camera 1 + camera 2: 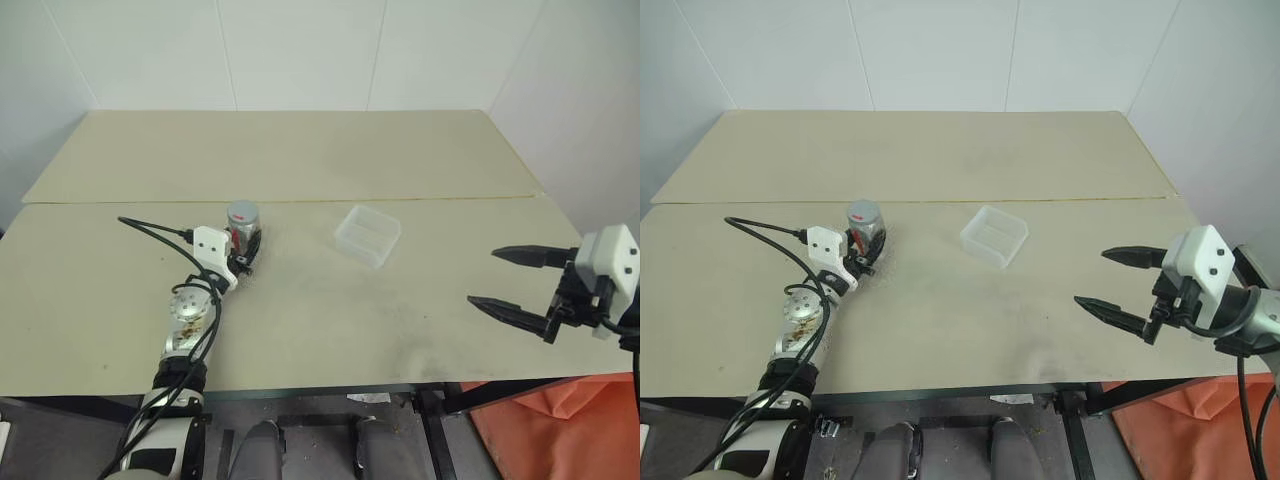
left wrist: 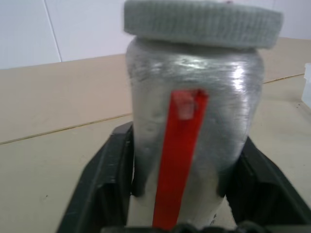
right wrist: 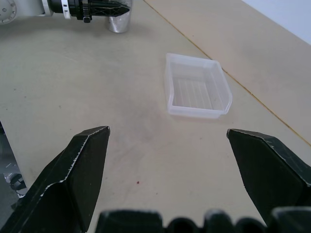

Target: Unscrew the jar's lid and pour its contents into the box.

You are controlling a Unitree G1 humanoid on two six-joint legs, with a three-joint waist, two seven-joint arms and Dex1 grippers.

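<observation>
Left of centre in the head view, the left gripper point(image 1: 243, 250) is clamped around the jar point(image 1: 241, 226), a silvery cylinder with a red stripe, standing upright on the table point(image 1: 300, 330). Its ribbed grey lid point(image 2: 203, 22) is still on. Right of the jar, well apart, sits the box point(image 1: 367, 235), a clear shallow plastic tray. At the right edge, the right gripper point(image 1: 512, 281) hangs spread wide, holding nothing. The beige tabletop is smudged; white walls rise behind.
</observation>
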